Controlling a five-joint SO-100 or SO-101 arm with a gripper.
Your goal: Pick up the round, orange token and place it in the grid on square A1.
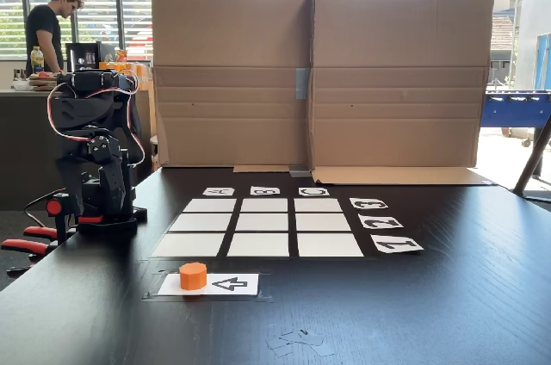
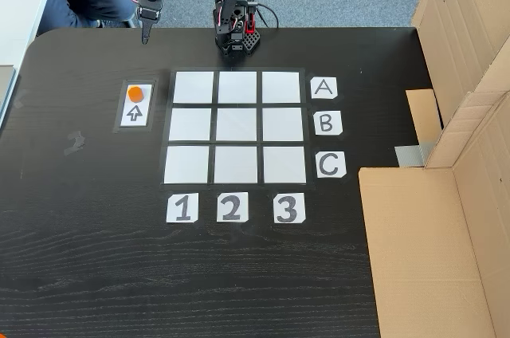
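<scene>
The token (image 2: 136, 92) sits on the arrow card (image 2: 135, 112), just beyond the gripper (image 2: 146, 35) as the overhead fixed view shows it, with bare table between. The gripper hangs point-down and its fingers are part open, holding nothing. The token looks light, hard and smooth: a short stiff cylinder that won't give. I'd pinch it across its curved sides, low and centred, since it could squirt out. Square A1 (image 2: 194, 88) lies just past the token, to its side.

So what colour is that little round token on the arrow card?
Bright orange; the token shows best in the fixed view.
</scene>
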